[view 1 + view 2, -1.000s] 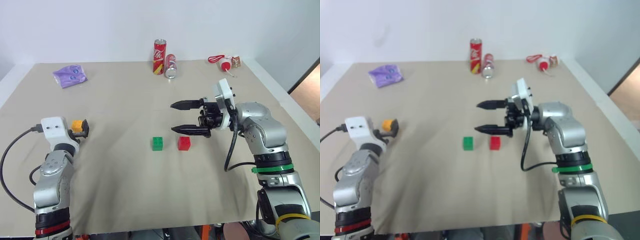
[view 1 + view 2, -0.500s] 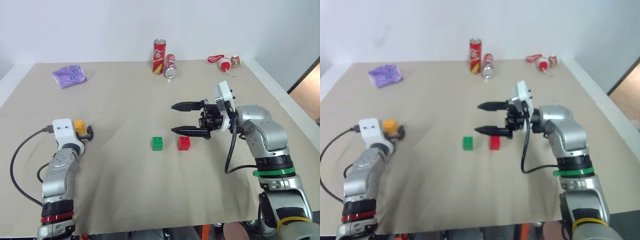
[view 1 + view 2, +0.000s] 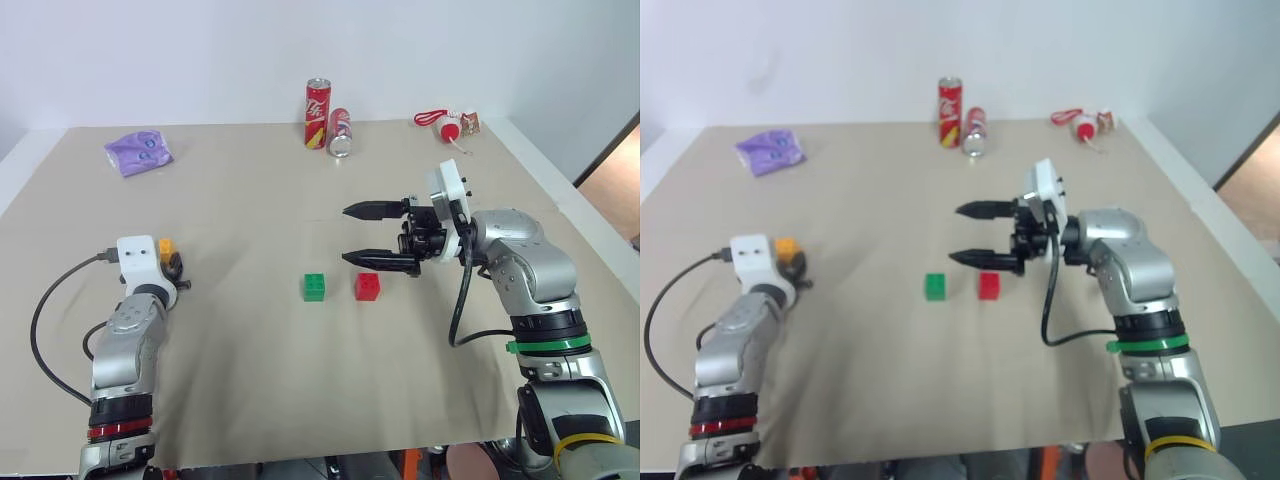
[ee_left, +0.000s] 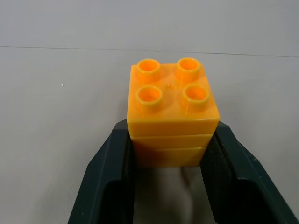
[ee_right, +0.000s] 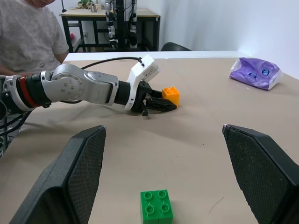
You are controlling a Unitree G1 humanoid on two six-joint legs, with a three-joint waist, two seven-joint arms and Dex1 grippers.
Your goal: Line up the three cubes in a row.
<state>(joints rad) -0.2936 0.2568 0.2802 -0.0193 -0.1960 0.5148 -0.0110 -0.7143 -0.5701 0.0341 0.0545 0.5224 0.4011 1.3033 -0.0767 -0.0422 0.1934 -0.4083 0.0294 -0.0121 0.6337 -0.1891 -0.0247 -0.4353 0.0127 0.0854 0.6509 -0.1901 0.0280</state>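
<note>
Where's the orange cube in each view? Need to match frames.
Left eye view: orange cube at the left, just past the white wrist block of the left gripper.
Right eye view: same spot, left of centre.
Left wrist view: centre, studs up, between the gripper's black fingers.
Right wrist view: upper middle, at the tip of the left gripper.
Shared landmark: purple bag, on the table past the cube; in both eye views and the right wrist view.

A plain white wall [image 3: 200,50] fills the upper part of the head views, behind a beige-covered table [image 3: 250,200] with a white edge. At the far right, a strip of orange-brown floor [image 3: 615,185] shows. In the right wrist view, a seated person [image 5: 28,32] and a wooden desk [image 5: 110,13] stand at upper left.
</note>
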